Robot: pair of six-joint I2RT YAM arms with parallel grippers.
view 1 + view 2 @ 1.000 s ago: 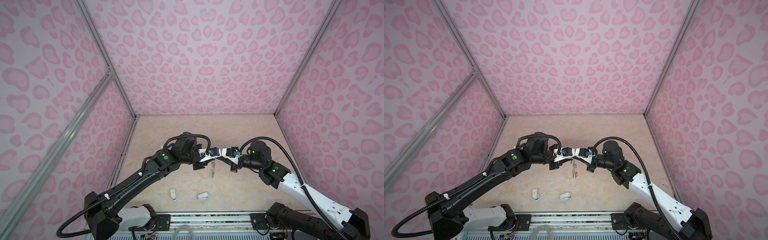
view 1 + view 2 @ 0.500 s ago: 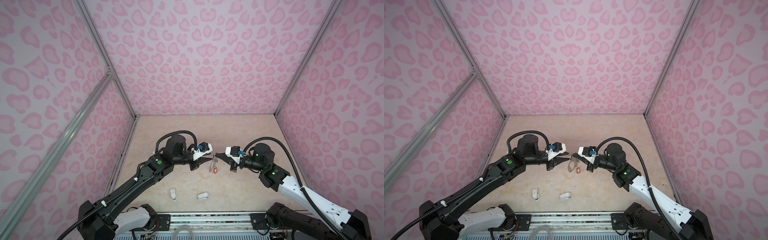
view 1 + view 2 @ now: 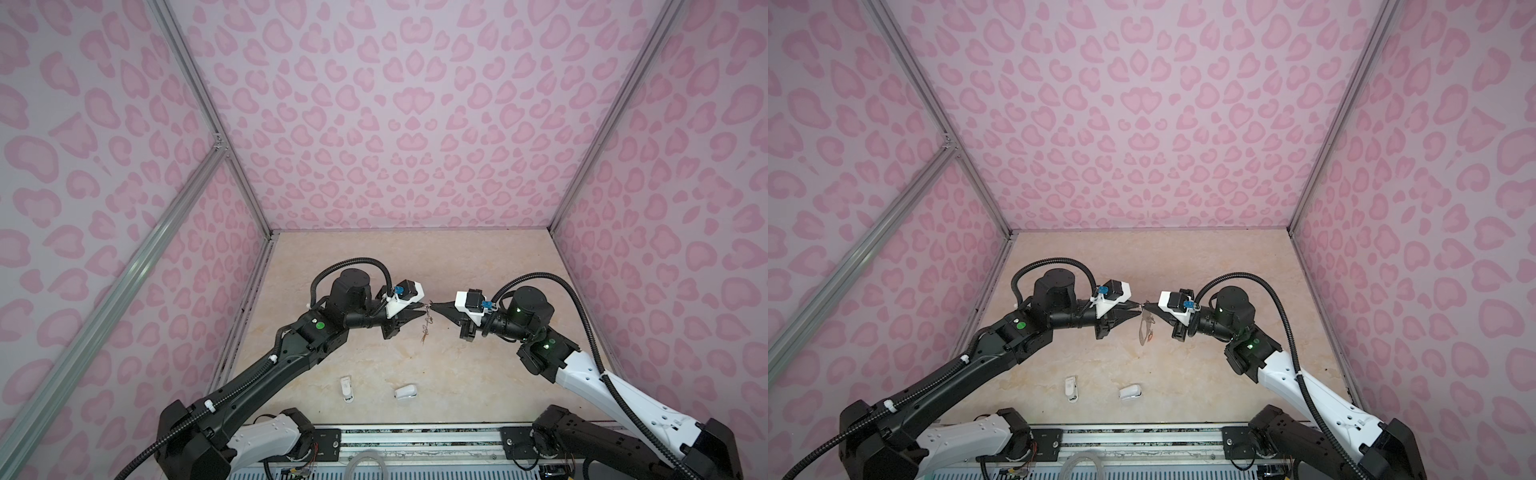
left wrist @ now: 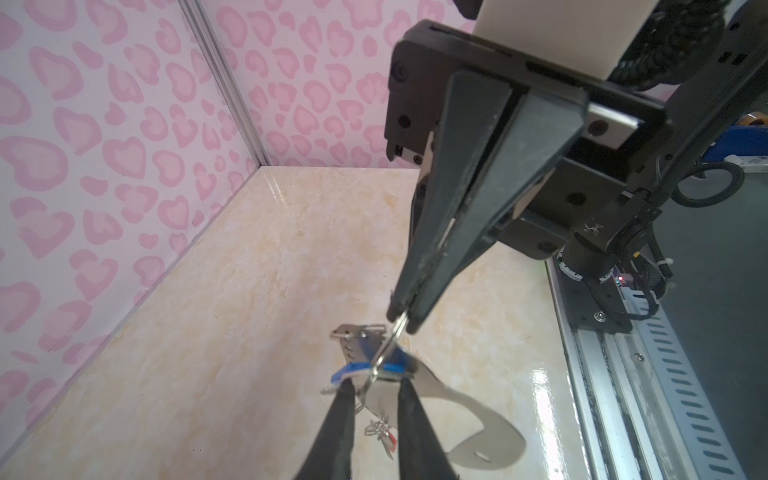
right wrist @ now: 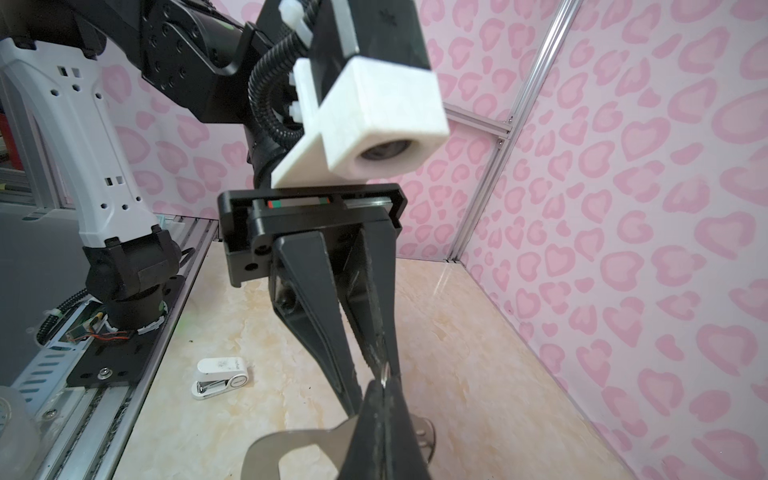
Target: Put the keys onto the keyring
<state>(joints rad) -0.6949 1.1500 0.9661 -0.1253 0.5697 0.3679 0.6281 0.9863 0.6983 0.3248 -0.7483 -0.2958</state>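
Nearest the rail, two small white plastic objects lie apart on the marble-look tabletop, clear of both arms; further in, mid-table, the two grippers meet tip to tip in both top views; the right gripper has its jaws pressed fully together on one thin wire ring of the keyring, whose flat grey plate hangs below the tips with its oval cutout showing in the right wrist view; its lower edge hangs clear of the tabletop; the left gripper stands only narrowly parted, and the blue-tagged key spans the gap at its fingertips, apparently nipped there, with the pinched ring running down across the blue tag; whether the key is threaded on that ring cannot be told; a fleck of orange-red tag shows among the tangled small rings by the plate, its key too small to make out; beyond stand the pink patterned walls.
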